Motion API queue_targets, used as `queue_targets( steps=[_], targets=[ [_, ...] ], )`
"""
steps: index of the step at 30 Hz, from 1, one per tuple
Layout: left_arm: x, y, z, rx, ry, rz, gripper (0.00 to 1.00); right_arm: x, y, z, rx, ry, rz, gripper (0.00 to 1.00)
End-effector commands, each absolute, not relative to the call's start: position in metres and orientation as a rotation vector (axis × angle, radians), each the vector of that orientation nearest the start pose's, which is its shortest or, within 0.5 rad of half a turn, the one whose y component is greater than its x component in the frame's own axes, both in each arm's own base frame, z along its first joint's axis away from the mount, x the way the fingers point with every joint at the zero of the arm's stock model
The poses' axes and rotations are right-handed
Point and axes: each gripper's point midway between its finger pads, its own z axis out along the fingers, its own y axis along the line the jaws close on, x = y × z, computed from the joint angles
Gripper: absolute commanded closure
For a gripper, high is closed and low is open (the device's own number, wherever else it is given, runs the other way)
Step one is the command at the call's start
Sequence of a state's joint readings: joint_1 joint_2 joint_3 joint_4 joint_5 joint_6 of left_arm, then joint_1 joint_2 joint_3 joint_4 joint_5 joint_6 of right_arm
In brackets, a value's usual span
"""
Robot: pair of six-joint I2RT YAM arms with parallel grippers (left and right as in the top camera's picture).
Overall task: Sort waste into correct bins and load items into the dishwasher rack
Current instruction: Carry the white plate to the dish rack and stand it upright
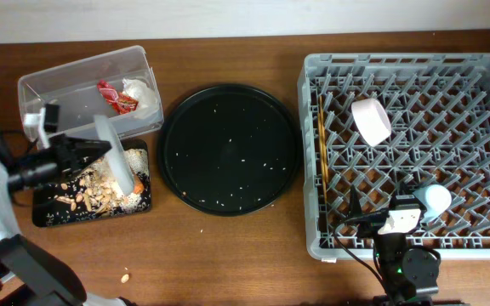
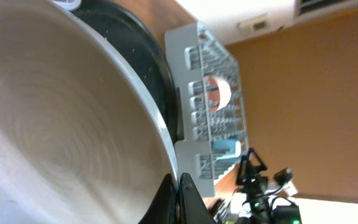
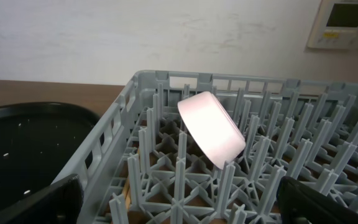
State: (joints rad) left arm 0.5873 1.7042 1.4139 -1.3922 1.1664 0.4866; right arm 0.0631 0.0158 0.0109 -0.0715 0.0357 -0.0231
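The round whitish plate [image 1: 114, 155] stood steeply on edge over the shallow black rectangular tray [image 1: 45, 217]. The left claw [image 1: 92, 151] was clamped on its rim, and the left wrist view showed the two fingertips [image 2: 166, 193] pinched tight against the plate's edge. Beige food scraps [image 1: 92, 191] lay scattered in that tray, with a small orange carrot-like piece [image 1: 139, 183] near its right end. Just behind it sat the clear rectangular plastic tub [image 1: 66, 81], holding a red snack wrapper [image 1: 116, 96] and a crumpled white napkin [image 1: 145, 93]. A large round black tray [image 1: 230, 149], flecked with crumbs, lay in the middle of the wooden counter [image 1: 228, 255]. To the right stood the large square grey plastic rack [image 1: 483, 68], with a small white bowl [image 1: 371, 119] tilted among the pegs, a pair of wooden chopsticks [image 1: 321, 136] along its left wall, and a light-blue cup [image 1: 436, 200] near the front. The right claw [image 1: 398, 223] hung beside the cup, its fingers [image 3: 48, 202] spread wide and holding nothing.
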Motion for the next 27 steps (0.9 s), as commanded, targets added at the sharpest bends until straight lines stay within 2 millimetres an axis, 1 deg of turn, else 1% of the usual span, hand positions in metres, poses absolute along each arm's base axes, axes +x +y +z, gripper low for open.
queue_targets(
  steps=[1,2,3,5,7,8,10,11,13,14,15,16,18,19,21,22,23,24,25,26,27],
  targets=[
    [0.316,0.038,0.278,-0.055,1.929,-1.369,0.99,0.246,0.008,0.155,-0.034,1.653,-0.002,0.02],
    [0.311,0.043,0.273,-0.060,1.961,-1.336,0.99,0.246,0.008,0.155,-0.034,1.653,-0.002,0.02],
    [0.308,0.044,0.266,-0.073,2.000,-1.332,0.99,0.246,0.008,0.155,-0.034,1.653,-0.002,0.02],
    [0.311,0.041,0.274,-0.073,1.952,-1.356,0.99,0.246,0.008,0.155,-0.034,1.653,-0.002,0.02],
    [0.313,0.034,0.273,-0.029,1.960,-1.355,1.00,0.246,0.008,0.155,-0.034,1.653,-0.002,0.02],
    [0.313,0.034,0.273,-0.026,1.958,-1.352,0.99,0.246,0.008,0.155,-0.034,1.653,-0.002,0.02],
    [0.313,0.033,0.272,-0.082,1.977,-1.391,1.00,0.246,0.008,0.155,-0.034,1.653,-0.002,0.02],
    [0.314,0.026,0.276,-0.019,1.953,-1.387,1.00,0.246,0.008,0.155,-0.034,1.653,-0.002,0.02],
    [0.315,0.011,0.276,0.039,1.965,-1.408,1.00,0.246,0.008,0.155,-0.034,1.653,-0.002,0.02],
    [0.316,-0.001,0.277,0.085,1.972,-1.427,1.00,0.246,0.008,0.155,-0.034,1.653,-0.002,0.02],
    [0.317,-0.018,0.279,0.170,1.980,-1.437,0.99,0.246,0.008,0.155,-0.034,1.653,-0.002,0.02],
    [0.320,-0.043,0.286,0.296,1.962,-1.456,0.99,0.246,0.008,0.155,-0.034,1.653,-0.002,0.02],
    [0.324,-0.096,0.307,0.573,1.822,-1.494,0.99,0.246,0.008,0.155,-0.034,1.653,-0.002,0.02],
    [0.325,-0.120,0.315,0.685,1.749,-1.516,1.00,0.246,0.008,0.155,-0.034,1.653,-0.002,0.02],
    [0.328,-0.183,0.325,0.978,1.580,-1.540,0.99,0.246,0.008,0.155,-0.034,1.653,-0.002,0.02],
    [0.326,-0.220,0.333,1.108,1.502,-1.552,0.99,0.246,0.008,0.155,-0.034,1.653,-0.002,0.02],
    [0.331,-0.255,0.338,1.168,1.496,-1.519,1.00,0.246,0.008,0.155,-0.034,1.653,-0.002,0.02],
    [0.339,-0.272,0.338,1.142,1.541,-1.474,1.00,0.246,0.008,0.155,-0.034,1.653,-0.002,0.02],
    [0.353,-0.302,0.342,1.059,1.603,-1.399,1.00,0.246,0.008,0.155,-0.034,1.653,-0.002,0.02],
    [0.357,-0.322,0.346,1.008,1.613,-1.377,1.00,0.246,0.008,0.155,-0.034,1.653,-0.002,0.02],
    [0.358,-0.343,0.352,0.925,1.639,-1.404,1.00,0.246,0.008,0.155,-0.034,1.653,-0.002,0.02]
  ],
)
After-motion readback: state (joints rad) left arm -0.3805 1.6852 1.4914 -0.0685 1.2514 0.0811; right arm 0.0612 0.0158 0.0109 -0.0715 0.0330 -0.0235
